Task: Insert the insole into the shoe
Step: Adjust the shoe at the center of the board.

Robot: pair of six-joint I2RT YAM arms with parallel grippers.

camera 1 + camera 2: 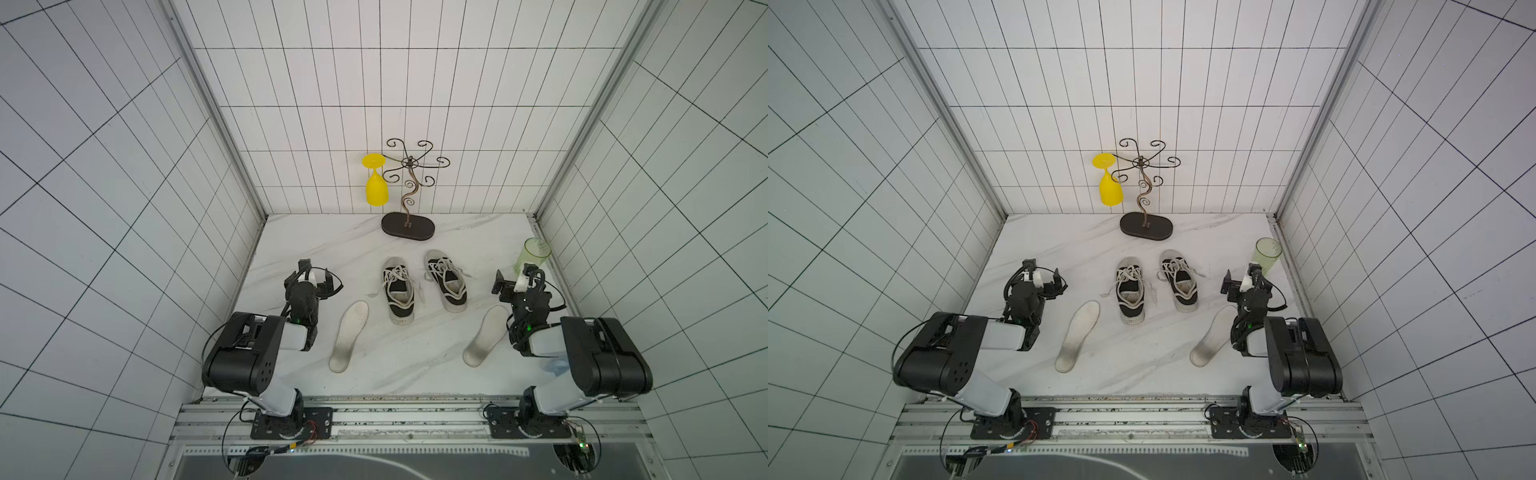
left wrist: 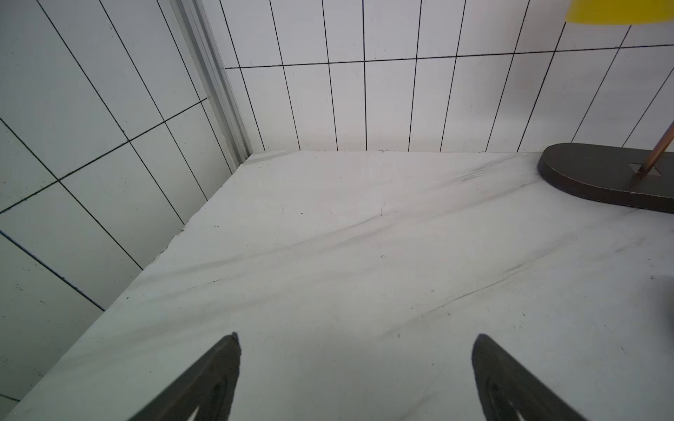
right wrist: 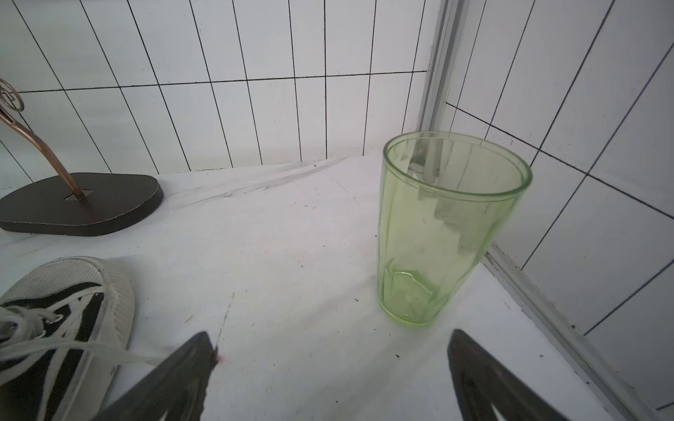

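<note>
Currently nothing is held. Left end effector (image 2: 357, 337): jaws spread wide, only bare counter (image 2: 328, 255) between them. Right end effector (image 3: 330, 334): likewise spread and empty, with the glass (image 3: 448, 226) just ahead of it.

The left shoe (image 1: 398, 291) and right shoe (image 1: 446, 280) sit side by side on the robot's side of the stand (image 1: 408, 225), toes toward it. The left insole (image 1: 350, 336) and right insole (image 1: 485, 336) lie flat, farther from the stand than the shoes. One lies off each flank of the pair, touching neither shoe.

Judged risks:
- A flat insole offers little edge, so the jaws may scrape the counter or slip off.
- Loose laces (image 1: 395, 272) lie near each opening and could snag the leading end, folding the soft insole.
- An unbraced shoe may slide toward the stand when pushed.
- A careless swing of the right arm could topple the glass.
- Mixing sides would give a poor fit.
</note>
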